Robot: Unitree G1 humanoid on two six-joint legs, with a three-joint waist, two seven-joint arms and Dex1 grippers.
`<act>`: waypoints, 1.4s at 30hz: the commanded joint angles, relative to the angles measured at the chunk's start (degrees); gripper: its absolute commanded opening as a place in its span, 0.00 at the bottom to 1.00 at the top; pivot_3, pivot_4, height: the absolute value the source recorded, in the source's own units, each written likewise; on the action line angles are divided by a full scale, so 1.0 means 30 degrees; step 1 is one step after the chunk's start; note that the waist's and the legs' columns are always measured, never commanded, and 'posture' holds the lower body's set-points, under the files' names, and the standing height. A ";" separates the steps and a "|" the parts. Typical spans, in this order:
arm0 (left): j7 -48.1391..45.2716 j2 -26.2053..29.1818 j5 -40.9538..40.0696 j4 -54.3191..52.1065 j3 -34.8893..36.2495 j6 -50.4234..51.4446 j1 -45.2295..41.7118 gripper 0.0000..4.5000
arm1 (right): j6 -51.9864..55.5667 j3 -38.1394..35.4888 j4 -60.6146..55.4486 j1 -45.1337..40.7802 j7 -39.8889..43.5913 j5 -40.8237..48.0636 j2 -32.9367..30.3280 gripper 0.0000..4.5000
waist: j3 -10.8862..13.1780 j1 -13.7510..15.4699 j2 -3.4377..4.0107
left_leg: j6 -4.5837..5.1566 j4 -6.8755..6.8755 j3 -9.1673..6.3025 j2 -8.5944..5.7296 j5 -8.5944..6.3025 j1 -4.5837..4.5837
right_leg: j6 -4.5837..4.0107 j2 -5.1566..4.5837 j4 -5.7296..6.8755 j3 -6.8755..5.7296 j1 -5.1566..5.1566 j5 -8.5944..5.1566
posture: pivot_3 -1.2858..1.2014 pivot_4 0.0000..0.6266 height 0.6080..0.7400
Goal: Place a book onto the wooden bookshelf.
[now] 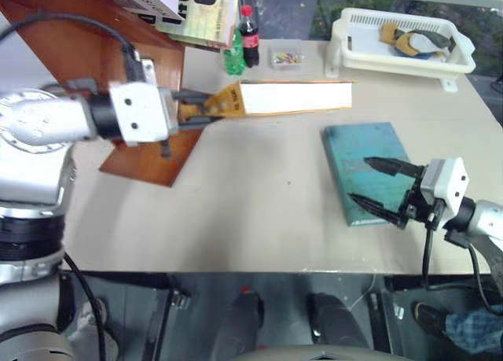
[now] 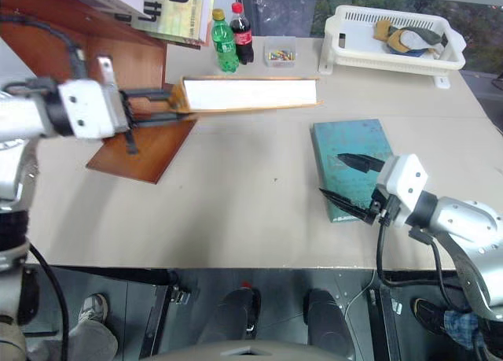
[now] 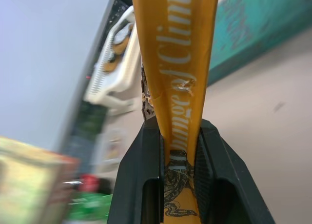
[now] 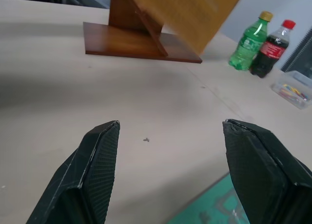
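My left gripper (image 1: 198, 109) is shut on the spine end of the thick orange-yellow book (image 1: 292, 97) and holds it off the table, white page edges facing up. The book juts out to the right of the wooden bookshelf (image 1: 86, 34), a reddish-brown unit at the table's far left, close beside its slanted boards. The left wrist view shows the yellow spine (image 3: 175, 63) squeezed between both black fingers (image 3: 141, 185). My right gripper (image 1: 360, 180) is open near the table's right front, fingers spread over a teal-blue book (image 1: 354, 145) lying flat, nothing between them.
A white plastic basket (image 1: 401, 46) with small items stands at the back right. A green bottle (image 1: 233, 60), a cola bottle (image 1: 249, 34) and a small clear box (image 1: 285, 57) stand at the back middle. White and pale-green books (image 1: 196, 11) lean on the shelf.
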 commanded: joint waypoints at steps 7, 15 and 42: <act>-0.2426 0.5025 -0.0328 -0.0054 0.1917 0.1328 -0.1048 0.08 | -0.1261 0.0605 0.1804 -0.2198 0.1685 -0.0257 0.0638 0.77 | 0.0028 -0.0167 0.0010 | 0.0002 0.0060 -0.0013 -0.0015 0.0002 -0.0192 | -0.0001 0.0032 0.0163 -0.0009 -0.0240 -0.0001 | 0.52 0.24 1.00; -0.3696 0.7824 0.0119 0.1104 0.2970 0.1755 -0.0401 0.08 | -0.1703 0.1429 0.3302 -0.3993 0.2355 -0.0693 0.1484 0.77 | 0.0061 -0.0435 -0.0001 | 0.0003 0.0092 -0.0013 -0.0005 0.0003 -0.0175 | 0.0003 0.0052 0.0198 -0.0012 -0.0230 -0.0003 | 0.52 0.24 1.00; -0.0793 0.9287 0.5430 1.5732 0.0261 -0.8419 0.1177 0.18 | 0.0424 0.1879 0.0117 -0.6046 0.1058 0.0738 0.2918 0.77 | 0.0081 -0.1217 0.0049 | 0.0005 0.0088 0.0128 0.0161 0.0004 0.0155 | -0.0066 0.0259 0.0606 0.0121 -0.0194 -0.0132 | 0.52 0.24 1.00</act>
